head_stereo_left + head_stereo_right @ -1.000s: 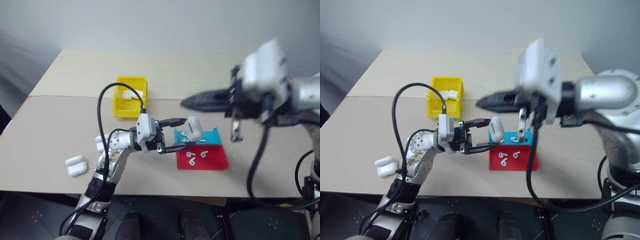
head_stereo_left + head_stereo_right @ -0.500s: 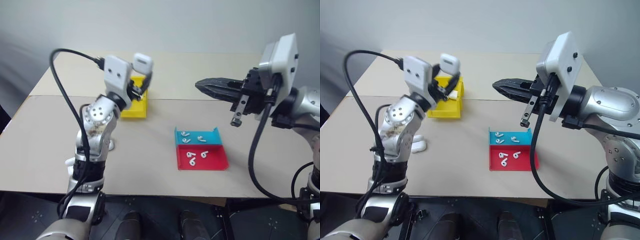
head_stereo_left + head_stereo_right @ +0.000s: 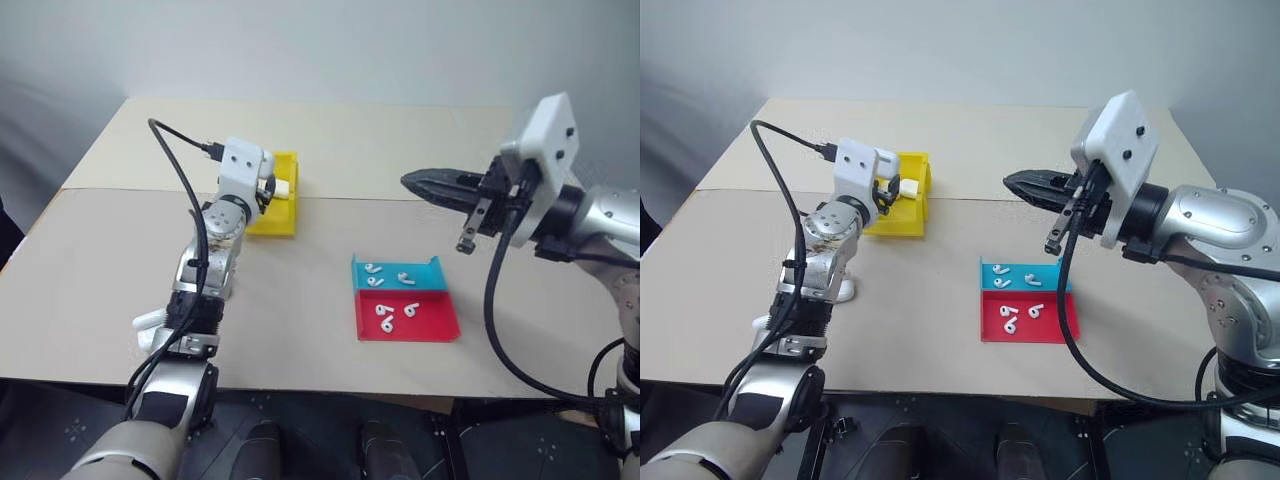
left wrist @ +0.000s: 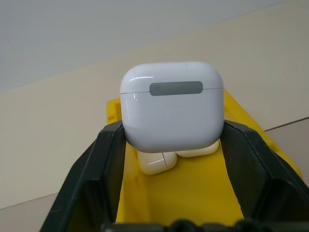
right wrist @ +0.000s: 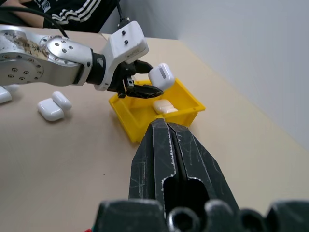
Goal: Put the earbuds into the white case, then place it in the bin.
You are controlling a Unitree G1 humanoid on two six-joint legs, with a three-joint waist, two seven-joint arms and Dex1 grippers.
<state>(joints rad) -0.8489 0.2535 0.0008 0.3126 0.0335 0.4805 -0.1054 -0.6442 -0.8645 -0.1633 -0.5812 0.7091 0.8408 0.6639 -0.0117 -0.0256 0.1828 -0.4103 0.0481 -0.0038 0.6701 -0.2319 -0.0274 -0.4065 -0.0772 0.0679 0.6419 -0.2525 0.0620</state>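
The left tool (image 4: 171,145) holds the closed white case (image 4: 172,112) between its fingers, right above the yellow bin (image 4: 193,193) at the surface's far left. Spread the fingers fully (two cases already lie inside). The right tool (image 5: 168,140) is closed and empty.

Cases inside the bin (image 4: 193,188) are partly hidden behind the held white case (image 4: 172,112). Spare cases (image 3: 148,322) near the surface's front-left edge sit half concealed behind the left arm.
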